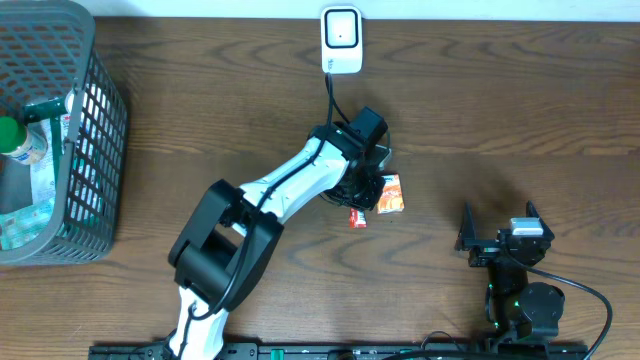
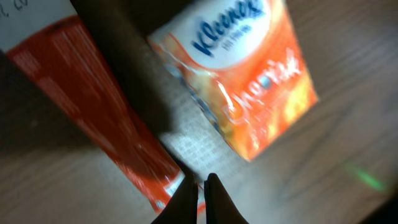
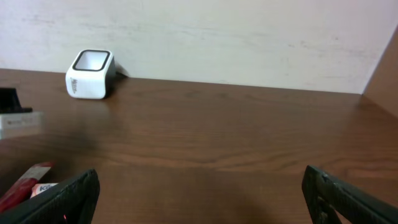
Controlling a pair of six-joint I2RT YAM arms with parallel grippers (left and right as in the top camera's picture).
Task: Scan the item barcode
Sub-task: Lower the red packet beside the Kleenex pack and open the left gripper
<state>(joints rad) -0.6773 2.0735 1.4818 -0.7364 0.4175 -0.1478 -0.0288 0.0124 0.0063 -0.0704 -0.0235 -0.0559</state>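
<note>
While the left gripper [image 2: 200, 190] hangs low over the middle of the table [image 1: 520, 120], its jaws are pressed together, tip against tip, at the end of a red packet [image 2: 93, 99] and just below a pale crimped strip that lies between that packet and an orange tissue pack [image 2: 249, 81]. From the wrist view I cannot tell whether a thin edge of wrapper is pinched between the tips or whether they meet on nothing, so a secure hold on either thing is unproven. Both items lie flat on the wood, side by side and close to touching, the tissue pack with its printed brand face upward; no barcode shows on either in any view. The scanner [image 1: 341, 38], a small white unit with a dark window, stands at the far edge of the table, well apart from the two items, and nothing is held in front of it. The right gripper [image 3: 202, 202] sits parked near the front right with its fingers spread wide and empty, facing across bare wood toward the scanner. A grey basket [image 1: 100, 130] of other goods stands at the far left. I judge the task to be at its very start: at best the pick is being made, and the lift, the carry to the scanner, the turning of the code toward its window and the scan itself are all left to do.
</note>
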